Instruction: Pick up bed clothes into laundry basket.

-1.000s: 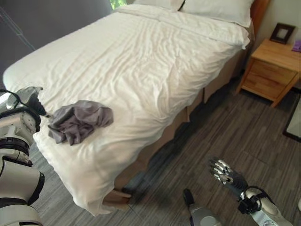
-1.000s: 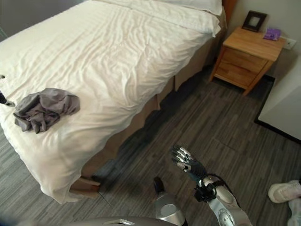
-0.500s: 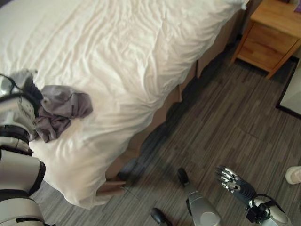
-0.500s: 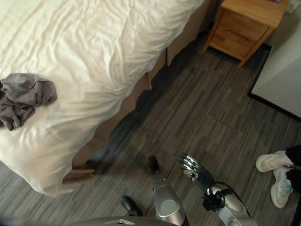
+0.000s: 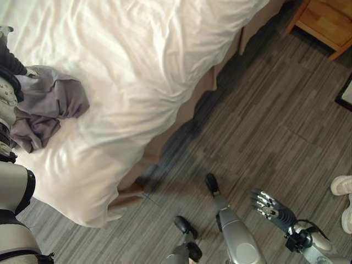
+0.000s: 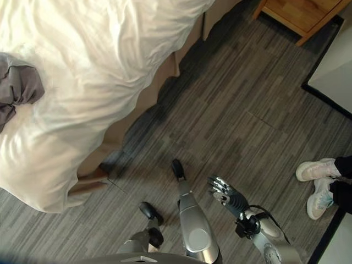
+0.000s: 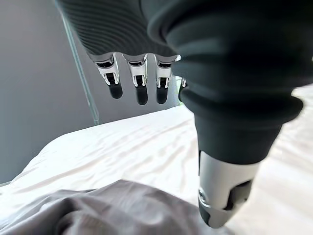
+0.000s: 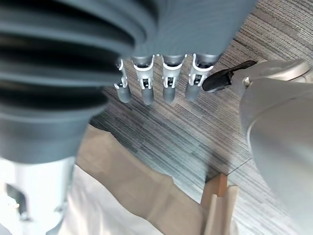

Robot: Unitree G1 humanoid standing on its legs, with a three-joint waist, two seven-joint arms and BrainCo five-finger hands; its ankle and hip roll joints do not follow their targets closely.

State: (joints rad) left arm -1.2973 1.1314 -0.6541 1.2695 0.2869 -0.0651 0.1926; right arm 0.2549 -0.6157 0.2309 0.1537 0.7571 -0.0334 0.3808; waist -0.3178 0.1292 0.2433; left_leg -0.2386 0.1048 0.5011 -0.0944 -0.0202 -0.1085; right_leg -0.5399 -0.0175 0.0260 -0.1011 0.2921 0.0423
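A crumpled grey garment (image 5: 52,107) lies on the white bed sheet (image 5: 143,60) near the bed's foot corner. My left hand (image 5: 9,61) is at the garment's left edge, just above it. In the left wrist view its fingers (image 7: 139,83) are straight and apart from the thumb (image 7: 222,196), with the grey cloth (image 7: 107,208) below and nothing held. My right hand (image 6: 226,195) hangs low over the floor to the right of the bed, fingers (image 8: 168,81) straight and empty.
The bed's tan skirt and a wooden foot (image 5: 129,198) meet the grey plank floor (image 5: 264,126). A wooden nightstand (image 5: 330,22) stands at the far right. A person's white shoes (image 6: 314,179) are on the floor at the right edge.
The camera has tilted down, so the bed now sits higher and further left in the picture. My left hand has come closer over the garment's edge. The right hand stays low and open.
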